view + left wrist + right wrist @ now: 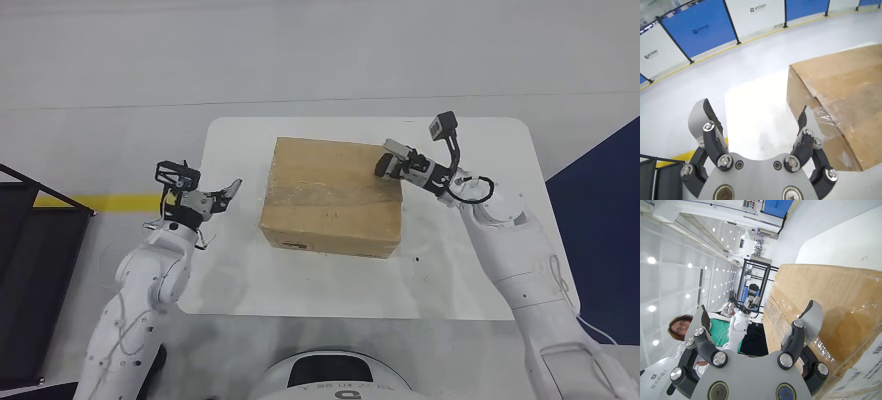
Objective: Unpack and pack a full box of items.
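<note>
Arms first: your left arm comes up past the tabletop's [300,290] left side with its elbow bent, and the left claw [222,198] sits over that left edge, aimed past the left side of the cardboard box [335,195]. Its fingers are spread wide with nothing between them. The top view shows a strip of bare surface between the claw and the box's left side, so the two are apart. Your right arm stretches up along the right side of the tabletop, and its wrist ends at the box's far right corner. The right claw [384,160] is also spread and grips nothing. In the right wrist view one finger [813,313] lies over the box's top face, while the other stands out in open air. You cannot tell from any view whether that finger touches the cardboard or just clears it. The box rests near the middle of the tabletop, a little toward the far edge, with its flaps shut. Clear tape [825,117] runs along the top seam and down over an edge. Whatever the box holds is hidden under the closed flaps. A printed label [866,370] on one side face is cut off at the picture's edge. In the top view both arms run out of the picture at the near edge.
</note>
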Robot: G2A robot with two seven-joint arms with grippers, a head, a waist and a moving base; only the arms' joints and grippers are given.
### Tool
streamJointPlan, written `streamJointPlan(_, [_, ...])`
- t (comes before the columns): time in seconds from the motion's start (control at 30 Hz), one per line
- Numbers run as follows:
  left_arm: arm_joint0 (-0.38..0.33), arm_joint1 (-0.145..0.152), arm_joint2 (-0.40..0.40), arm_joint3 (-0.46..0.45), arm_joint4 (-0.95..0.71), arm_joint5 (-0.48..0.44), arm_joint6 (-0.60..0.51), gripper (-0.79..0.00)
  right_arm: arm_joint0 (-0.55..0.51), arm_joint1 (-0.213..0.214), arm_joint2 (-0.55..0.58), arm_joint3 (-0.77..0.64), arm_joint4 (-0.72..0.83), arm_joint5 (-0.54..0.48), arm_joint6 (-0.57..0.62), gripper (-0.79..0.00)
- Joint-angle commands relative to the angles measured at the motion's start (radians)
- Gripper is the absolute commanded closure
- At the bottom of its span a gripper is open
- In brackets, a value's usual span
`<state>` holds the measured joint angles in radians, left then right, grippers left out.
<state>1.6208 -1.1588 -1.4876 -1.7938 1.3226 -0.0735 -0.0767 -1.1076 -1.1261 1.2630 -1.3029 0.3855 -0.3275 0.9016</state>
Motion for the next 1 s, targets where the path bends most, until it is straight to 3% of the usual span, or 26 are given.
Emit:
streamJointPlan(0.0, [0.0, -0.003, -0.002, 0.013, -0.034, 0.017, 0.039, -0.785, 0.0, 0.0, 0.0, -0.001, 0.001, 0.0, 0.001, -0.785])
streamJointPlan(0.43, [0.001, -0.003, 0.0, 0.01, -0.039, 0.013, 0.04, -0.785, 0.0, 0.0, 0.0, -0.001, 0.001, 0.0, 0.001, -0.785])
streamJointPlan(0.6, [0.01, 0.001, -0.08, 0.02, -0.34, -0.145, -0.077, -0.785, 0.0, 0.0, 0.0, -0.001, 0.001, 0.0, 0.001, -0.785])
streamJointPlan(0.7, [0.003, 0.007, -0.137, 0.059, -0.667, -0.275, -0.265, -0.785, 0.0, 0.0, 0.0, -0.001, 0.001, 0.0, 0.001, -0.785])
streamJointPlan(0.8, [-0.044, 0.017, -0.173, 0.142, -1.123, -0.354, -0.588, -0.785, 0.0, 0.0, 0.0, -0.001, 0.001, 0.0, 0.001, -0.785])
streamJointPlan(0.9, [-0.132, 0.036, -0.209, 0.267, -1.528, -0.322, -0.965, -0.785, 0.0, 0.0, 0.0, -0.001, 0.001, 0.0, 0.001, -0.785])
streamJointPlan(0.93, [-0.162, 0.04, -0.207, 0.313, -1.616, -0.294, -1.068, -0.739, 0.0, 0.0, 0.0, -0.001, 0.001, 0.0, 0.001, -0.785])
streamJointPlan(0.97, [-0.194, 0.044, -0.201, 0.365, -1.684, -0.252, -1.156, -0.643, 0.0, 0.0, 0.0, -0.001, 0.001, 0.0, 0.001, -0.785])
